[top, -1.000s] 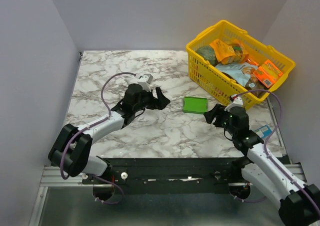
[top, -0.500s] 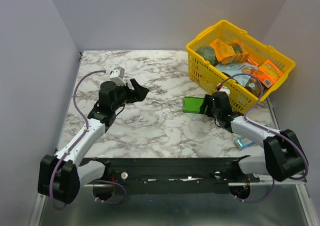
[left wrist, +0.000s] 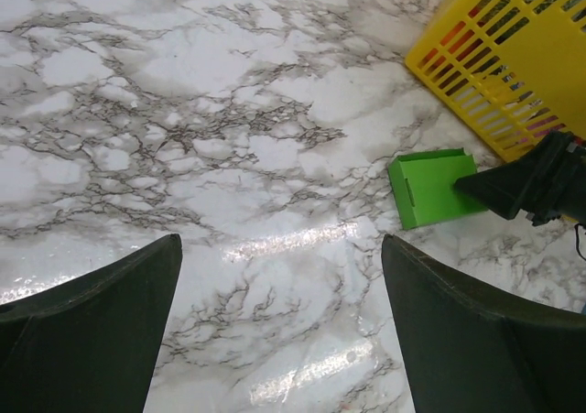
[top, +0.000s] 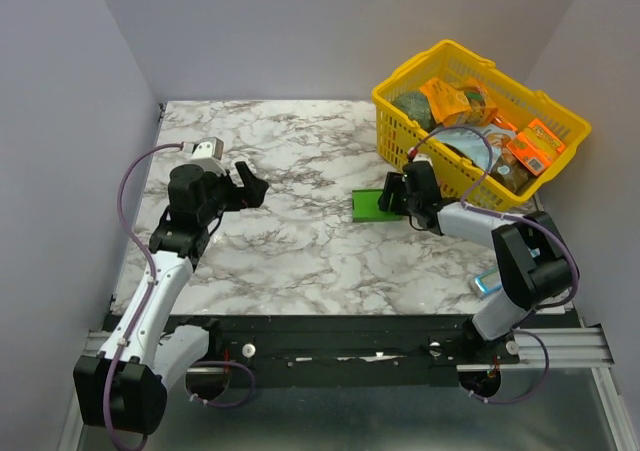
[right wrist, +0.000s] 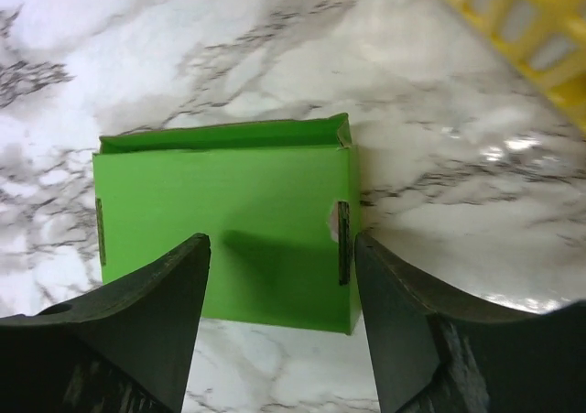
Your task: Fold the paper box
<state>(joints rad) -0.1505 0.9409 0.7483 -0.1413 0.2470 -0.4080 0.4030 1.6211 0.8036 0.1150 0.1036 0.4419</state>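
Observation:
The paper box [top: 372,204] is a small bright green folded box lying flat on the marble table, just left of the basket. It also shows in the left wrist view [left wrist: 430,186] and fills the middle of the right wrist view [right wrist: 224,221]. My right gripper [top: 393,197] is at the box's right end, open, its fingers over the box's near part with nothing clamped [right wrist: 279,248]. My left gripper [top: 250,184] hovers well to the left of the box, wide open and empty above bare marble [left wrist: 279,248].
A yellow plastic basket [top: 430,161] full of packaged goods stands at the back right, close behind the box [left wrist: 494,74] [right wrist: 531,56]. A blue-and-white pack [top: 487,283] lies near the right arm's base. Grey walls close in the table on the left, right and back.
My right arm swung left to the box and nudged it a little leftward. My left arm drew back to the left, away from the box, its jaws opening slightly wider.

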